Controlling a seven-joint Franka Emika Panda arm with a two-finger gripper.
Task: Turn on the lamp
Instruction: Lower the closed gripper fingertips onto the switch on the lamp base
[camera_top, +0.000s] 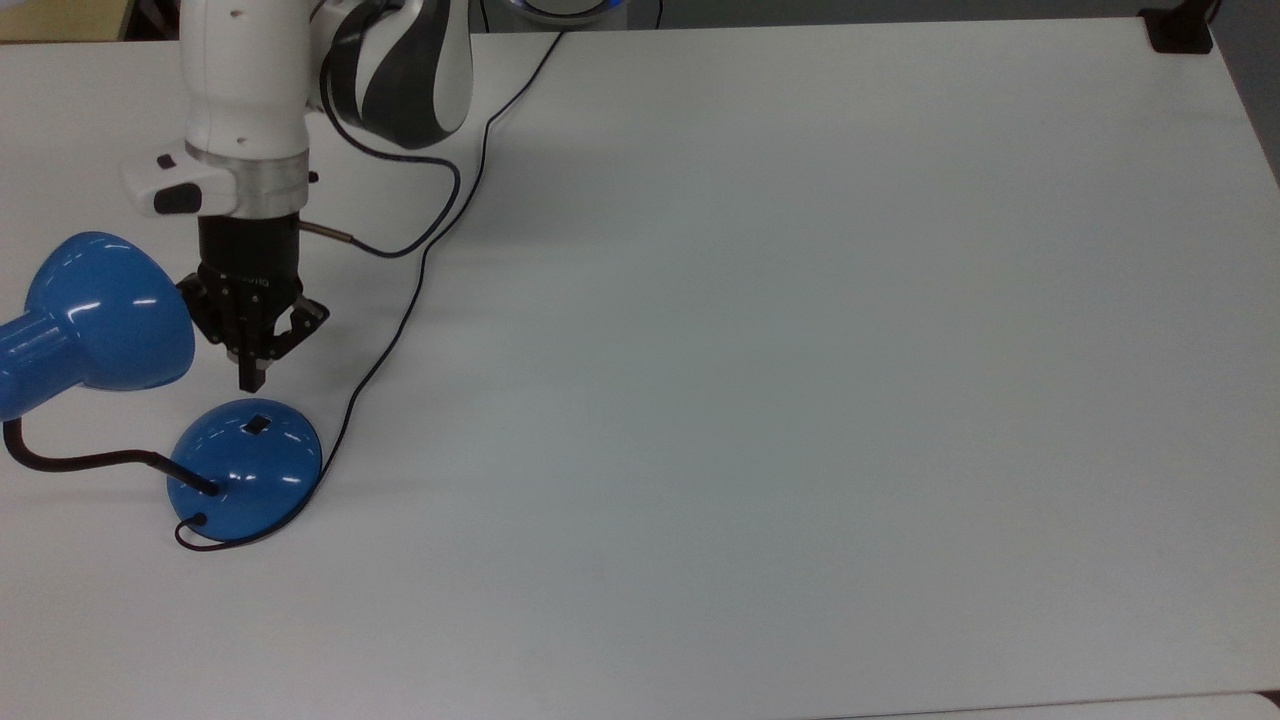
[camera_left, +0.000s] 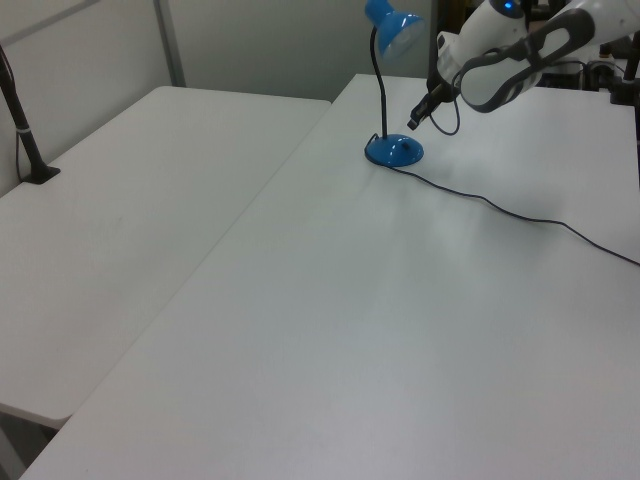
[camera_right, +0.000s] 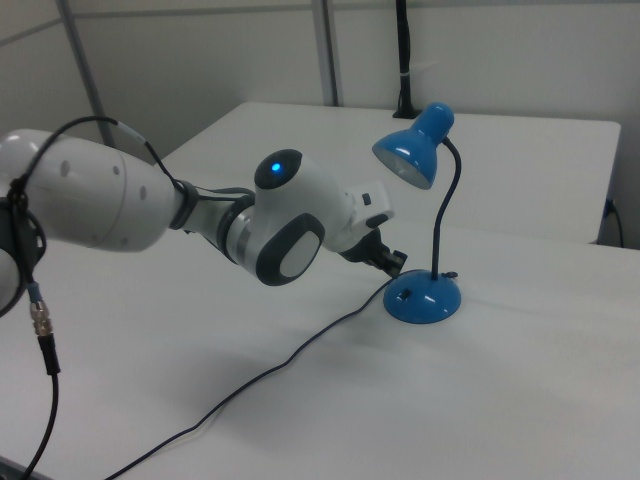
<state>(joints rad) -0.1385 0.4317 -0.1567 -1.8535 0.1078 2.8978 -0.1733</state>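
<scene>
claw closed to a single tip, empty, poised just short of small black rocker switch on glossy blue dome-based desk lamp, near white counter edge. shade looks unlit; press not yet made.

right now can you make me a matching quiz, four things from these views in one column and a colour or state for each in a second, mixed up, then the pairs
Things:
1. lamp shade
2. switch
3. cord
4. gripper

Colour or state:
A. small black rocker set in the blue dome base
B. thin and black, lying across the white table
C. shut, its tip poised just short of the base in the top view
D. glossy blue, bell-shaped, not lit

Pairs: 1-D, 2-A, 3-B, 4-C
</scene>
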